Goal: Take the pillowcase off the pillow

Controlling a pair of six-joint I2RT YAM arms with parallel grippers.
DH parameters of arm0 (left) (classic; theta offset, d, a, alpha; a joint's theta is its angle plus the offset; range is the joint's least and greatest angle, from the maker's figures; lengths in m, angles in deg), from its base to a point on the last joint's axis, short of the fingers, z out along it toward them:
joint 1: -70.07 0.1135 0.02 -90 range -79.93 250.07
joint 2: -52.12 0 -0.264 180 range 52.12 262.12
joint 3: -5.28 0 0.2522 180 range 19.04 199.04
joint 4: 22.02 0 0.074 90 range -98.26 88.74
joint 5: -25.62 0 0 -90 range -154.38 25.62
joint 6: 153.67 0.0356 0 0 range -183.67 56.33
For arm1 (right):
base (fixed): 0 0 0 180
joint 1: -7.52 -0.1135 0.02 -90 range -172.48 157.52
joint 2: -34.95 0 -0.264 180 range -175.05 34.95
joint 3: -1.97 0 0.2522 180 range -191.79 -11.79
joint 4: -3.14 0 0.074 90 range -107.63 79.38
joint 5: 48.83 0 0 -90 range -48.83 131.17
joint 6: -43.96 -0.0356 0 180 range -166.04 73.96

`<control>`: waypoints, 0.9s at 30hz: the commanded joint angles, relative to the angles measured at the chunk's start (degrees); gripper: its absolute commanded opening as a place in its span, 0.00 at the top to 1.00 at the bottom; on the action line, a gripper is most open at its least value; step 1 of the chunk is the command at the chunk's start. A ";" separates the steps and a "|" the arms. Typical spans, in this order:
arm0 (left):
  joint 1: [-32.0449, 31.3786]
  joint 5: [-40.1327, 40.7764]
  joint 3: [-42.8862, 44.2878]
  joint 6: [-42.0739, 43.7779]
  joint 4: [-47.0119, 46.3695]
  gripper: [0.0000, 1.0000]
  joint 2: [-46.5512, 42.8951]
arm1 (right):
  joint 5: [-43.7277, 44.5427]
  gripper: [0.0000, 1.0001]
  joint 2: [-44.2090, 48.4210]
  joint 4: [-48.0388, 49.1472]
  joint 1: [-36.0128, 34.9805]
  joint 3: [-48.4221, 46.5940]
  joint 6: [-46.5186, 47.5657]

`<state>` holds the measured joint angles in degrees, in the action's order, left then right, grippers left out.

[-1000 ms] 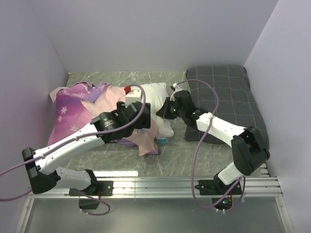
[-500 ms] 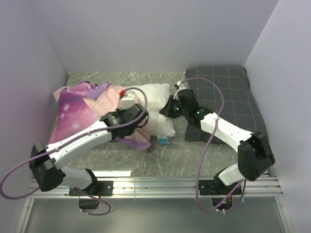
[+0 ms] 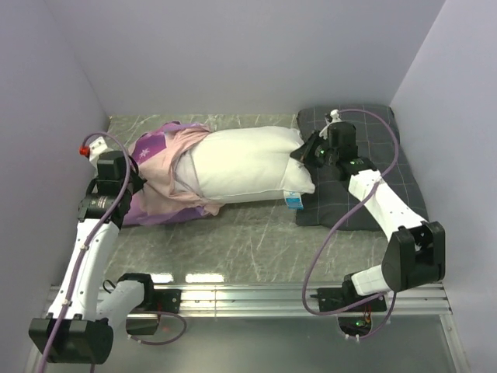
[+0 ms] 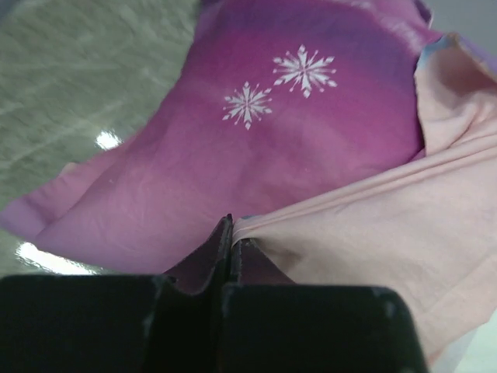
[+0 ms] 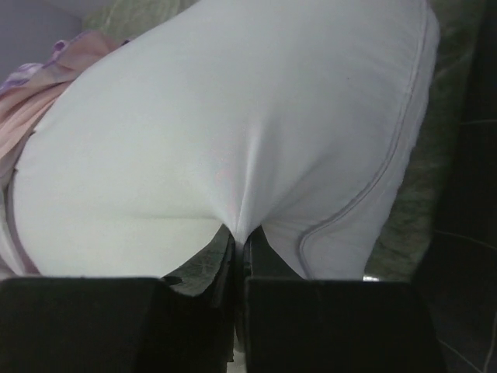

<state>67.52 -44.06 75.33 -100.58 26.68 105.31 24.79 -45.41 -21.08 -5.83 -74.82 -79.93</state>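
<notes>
The plump white pillow (image 3: pixel 245 163) lies across the middle of the table, with only its left end still inside the pillowcase (image 3: pixel 159 183). That purple-pink, snowflake-printed cover is bunched at the left, its pale pink inside showing. My left gripper (image 3: pixel 130 186) is at the cover's left edge. In the left wrist view its jaws (image 4: pixel 231 229) are shut on a fold where the purple pillowcase (image 4: pixel 295 132) meets its pink lining. My right gripper (image 3: pixel 301 155) is at the pillow's right end, shut (image 5: pixel 239 233) on a pinch of the white pillow (image 5: pixel 217 116).
A dark grey checked pillow (image 3: pixel 373 163) lies at the back right under my right arm. A small blue-and-white tag (image 3: pixel 293 200) hangs at the white pillow's near right corner. White walls close in the left, back and right sides.
My left gripper left the pillow's top, went far left and shut on the pillowcase. The right gripper pulled the pillow right and back. Most of the pillow now lies bare.
</notes>
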 commanded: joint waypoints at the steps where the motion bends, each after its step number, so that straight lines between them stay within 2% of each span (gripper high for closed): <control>1: 4.57 -3.87 -2.32 2.54 -4.44 1.00 -0.11 | 5.14 1.00 -2.08 0.26 3.41 -3.15 2.68; 4: 4.48 -10.53 -6.01 2.36 -6.72 1.00 0.69 | 4.42 1.00 -4.28 -2.88 0.87 -7.18 6.53; 5: 4.57 -11.26 -6.98 2.10 -7.77 0.99 0.69 | 5.82 0.95 -4.28 -3.94 -2.01 -8.07 7.77; 6: 4.48 -11.70 -8.38 1.84 -8.22 1.00 0.60 | 9.92 0.88 -3.50 -4.91 -3.34 -8.86 8.66; 7: 4.48 -13.01 -9.09 1.66 -8.74 0.99 0.43 | 11.88 0.69 -2.88 -6.75 -4.92 -9.65 10.23; 10: 4.48 -14.16 -10.24 1.58 -9.54 0.99 -0.02 | 20.23 0.40 0.53 -9.22 -9.93 -11.50 12.17; 12: 4.39 -15.21 -10.32 1.75 -9.62 0.99 -0.19 | 26.45 0.28 3.52 -10.19 -14.05 -11.77 12.97; 15: 4.13 -16.97 -9.63 1.92 -9.80 1.00 -0.28 | 25.09 0.23 6.43 -7.40 -18.46 -9.58 15.43; 19: 3.34 -17.77 -8.31 2.10 -9.71 1.00 0.77 | 26.92 0.16 6.18 -2.21 -32.49 -6.07 22.18; 26: 2.90 -17.94 -7.16 3.07 -9.54 0.99 1.74 | 38.69 0.13 -3.91 3.69 -45.44 -2.72 26.15; 27: 2.90 -18.03 -7.16 3.15 -9.62 1.00 1.83 | 42.88 0.12 -7.93 3.86 -46.24 -3.15 26.24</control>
<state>70.78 -60.11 65.65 -98.59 19.38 106.79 57.12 -47.62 -20.45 -49.43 -78.47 -56.74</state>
